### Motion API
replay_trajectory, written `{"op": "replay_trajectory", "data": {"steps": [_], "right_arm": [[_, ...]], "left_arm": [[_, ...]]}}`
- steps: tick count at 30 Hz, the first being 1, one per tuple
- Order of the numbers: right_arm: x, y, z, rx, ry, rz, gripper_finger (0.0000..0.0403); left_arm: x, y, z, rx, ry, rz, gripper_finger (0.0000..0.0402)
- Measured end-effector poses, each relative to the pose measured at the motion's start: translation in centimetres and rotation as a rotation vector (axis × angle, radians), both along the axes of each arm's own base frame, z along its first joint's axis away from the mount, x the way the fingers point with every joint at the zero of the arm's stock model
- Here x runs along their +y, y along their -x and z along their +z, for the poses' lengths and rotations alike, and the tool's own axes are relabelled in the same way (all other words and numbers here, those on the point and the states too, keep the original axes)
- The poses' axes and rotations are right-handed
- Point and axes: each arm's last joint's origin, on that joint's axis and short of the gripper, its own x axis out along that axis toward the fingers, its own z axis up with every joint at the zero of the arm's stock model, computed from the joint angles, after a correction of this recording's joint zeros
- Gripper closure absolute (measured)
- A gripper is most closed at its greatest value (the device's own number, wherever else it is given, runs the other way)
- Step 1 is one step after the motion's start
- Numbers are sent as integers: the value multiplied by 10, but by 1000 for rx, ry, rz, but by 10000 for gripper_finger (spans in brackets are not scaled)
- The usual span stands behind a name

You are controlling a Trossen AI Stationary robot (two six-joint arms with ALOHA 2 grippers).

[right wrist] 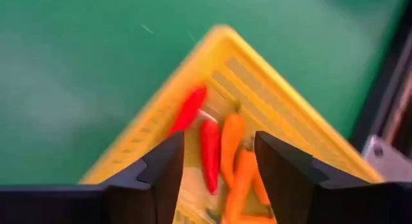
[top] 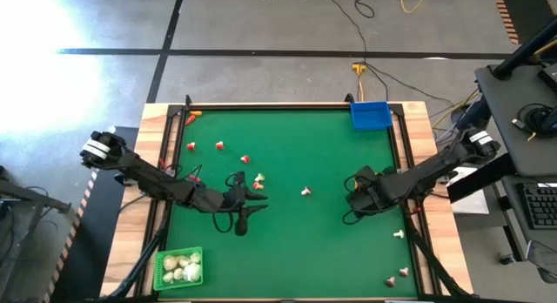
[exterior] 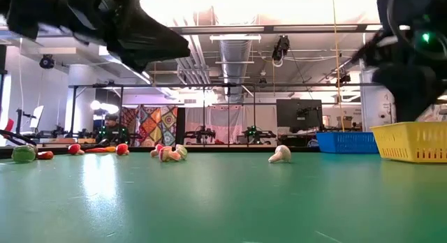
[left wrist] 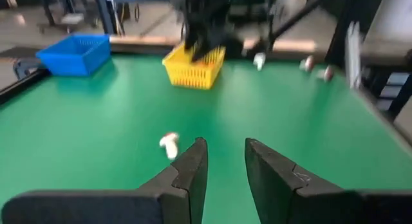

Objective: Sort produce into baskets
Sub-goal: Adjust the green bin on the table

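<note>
Right hand (right wrist: 215, 179) released over the yellow basket (right wrist: 270, 102) (peppers, carrots inside) — overhead hides it.

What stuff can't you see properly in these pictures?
- Yellow basket: in the high view the right arm covers it almost completely; the right wrist view cuts off its near end.
- Tiny pieces at the table's near right corner: too small in the high view to tell what kind they are.
- Right hand: out of focus in the low view.
- Green basket: outside the low view and both wrist views.
</note>
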Motion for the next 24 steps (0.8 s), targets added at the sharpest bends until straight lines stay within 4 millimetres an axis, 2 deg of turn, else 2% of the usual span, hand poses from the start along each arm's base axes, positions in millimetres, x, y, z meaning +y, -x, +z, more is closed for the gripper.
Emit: {"op": "replay_trajectory", "data": {"steps": [2, 6, 11, 14, 16, 19, 24], "right_arm": [[2, -3, 9, -50, 28, 47, 208], [8, -11, 24, -167, 142, 133, 205], [19, -30, 29, -327, 275, 320, 209], [26, -46, 31, -397, 346, 438, 208], [31, -59, 33, -444, 396, 516, 207], [36, -76, 38, -497, 458, 627, 207], [35, -95, 45, -557, 505, 741, 206]], "left_arm": [[1, -5, 11, 75, -35, 44, 316], [6, -9, 49, 198, -134, 270, 325], [13, -7, 95, 283, -344, 552, 335], [24, -4, 110, 338, -445, 668, 343], [38, -2, 118, 387, -442, 725, 347], [69, 5, 125, 480, -351, 839, 349], [136, 24, 118, 717, -81, 1036, 347]]}}
